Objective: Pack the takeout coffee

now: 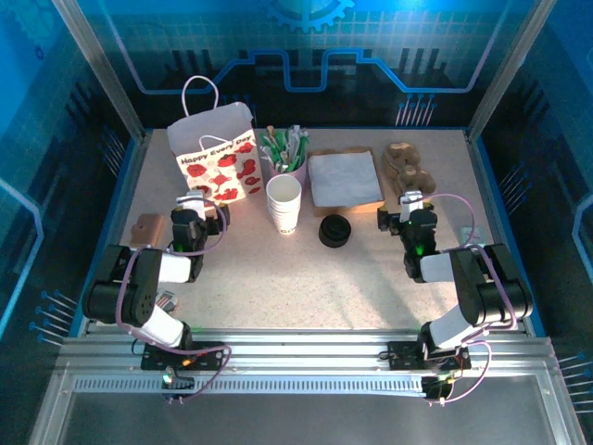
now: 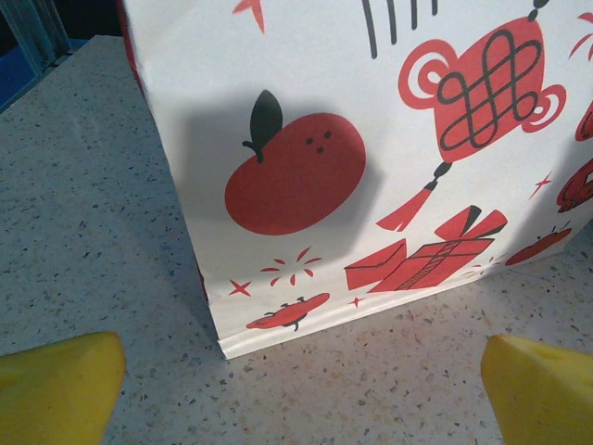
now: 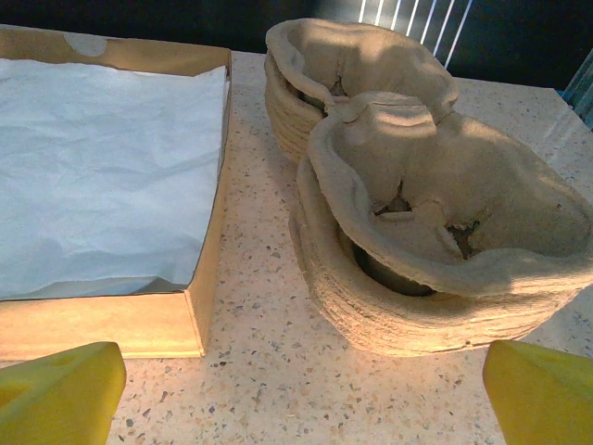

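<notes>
Near the middle of the table [image 1: 278,278] a stack of nested white paper cups [image 1: 284,206] stands upright; I cannot tell a lone takeout coffee cup apart from that stack. At its 12 o'clock, just beside it, is a pink cup of green-white sticks [image 1: 286,153]. At its 4 o'clock, near but apart, sits a low black round pile of lids [image 1: 334,231]. At 10 o'clock stands the white gift bag [image 1: 217,158] with red prints and a pink handle. At 2 o'clock lies a shallow brown tray [image 3: 199,306] lined with white paper [image 3: 102,176], and just beside the tray is a stack of pulp cup carriers [image 3: 435,241].

The left hand [image 2: 296,389], at the stack's 9 o'clock, faces the bag's lower corner. Its yellow fingers [image 2: 56,385] are spread wide and released. The right hand [image 3: 296,389], at 3 o'clock, faces the gap between tray and carriers, likewise released and gripping nothing.
</notes>
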Robot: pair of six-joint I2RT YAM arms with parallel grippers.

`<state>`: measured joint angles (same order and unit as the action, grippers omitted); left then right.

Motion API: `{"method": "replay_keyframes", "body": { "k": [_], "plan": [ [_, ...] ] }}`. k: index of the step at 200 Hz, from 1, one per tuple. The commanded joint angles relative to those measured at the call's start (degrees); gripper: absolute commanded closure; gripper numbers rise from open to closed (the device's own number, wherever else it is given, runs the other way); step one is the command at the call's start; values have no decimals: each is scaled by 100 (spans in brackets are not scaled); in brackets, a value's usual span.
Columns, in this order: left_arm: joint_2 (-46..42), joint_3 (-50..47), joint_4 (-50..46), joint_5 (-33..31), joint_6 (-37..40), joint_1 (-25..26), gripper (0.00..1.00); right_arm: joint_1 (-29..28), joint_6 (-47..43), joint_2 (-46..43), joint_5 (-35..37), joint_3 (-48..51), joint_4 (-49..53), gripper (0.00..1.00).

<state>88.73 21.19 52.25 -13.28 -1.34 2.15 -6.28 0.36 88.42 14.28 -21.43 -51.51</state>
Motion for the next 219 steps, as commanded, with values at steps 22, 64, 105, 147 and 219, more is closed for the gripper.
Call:
{"method": "replay_keyframes", "body": {
  "k": [22, 64, 105, 147, 219],
  "plan": [
    [31, 9, 163, -52, 47, 8, 1, 77, 18, 0, -56, -36, -182, 0],
    [26, 23, 163, -51, 51, 4, 1, 83, 21, 0, -57, -39, -177, 0],
    [23, 13, 163, -51, 46, 4, 1, 76, 25, 0, -57, -37, -179, 0],
    [33, 15, 170, -52, 48, 4, 1, 77, 20, 0, -57, -42, -181, 0],
    [-516, 121, -479, 123, 158, 56, 1, -156, -89, -417, 533, 481, -852, 0]
  ]
}}
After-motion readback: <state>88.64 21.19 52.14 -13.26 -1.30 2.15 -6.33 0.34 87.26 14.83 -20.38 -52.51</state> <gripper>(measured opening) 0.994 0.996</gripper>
